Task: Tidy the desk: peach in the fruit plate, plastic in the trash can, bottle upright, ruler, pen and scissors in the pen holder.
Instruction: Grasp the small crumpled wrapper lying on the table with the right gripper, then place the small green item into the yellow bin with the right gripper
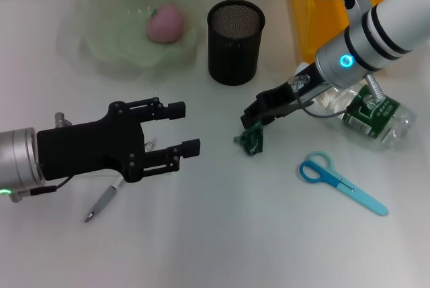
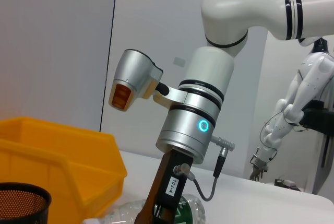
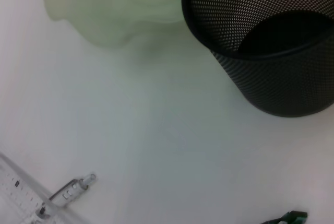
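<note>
Nearest, at lower left of the head view, the left gripper [image 1: 180,132] hovers spread and empty over the pen [image 1: 102,203]. Mid-frame, the right gripper [image 1: 253,137] is closing on the green plastic [image 1: 252,142] scrap; it likely next needs carrying to the yellow trash can [image 1: 316,23], upper right.

The surface [image 1: 222,234] is evenly and brightly lit from overhead, and only soft shadows are cast. Mild glare is seen on the fruit plate [image 1: 101,39]. The right wrist view is slightly blurred.
</note>
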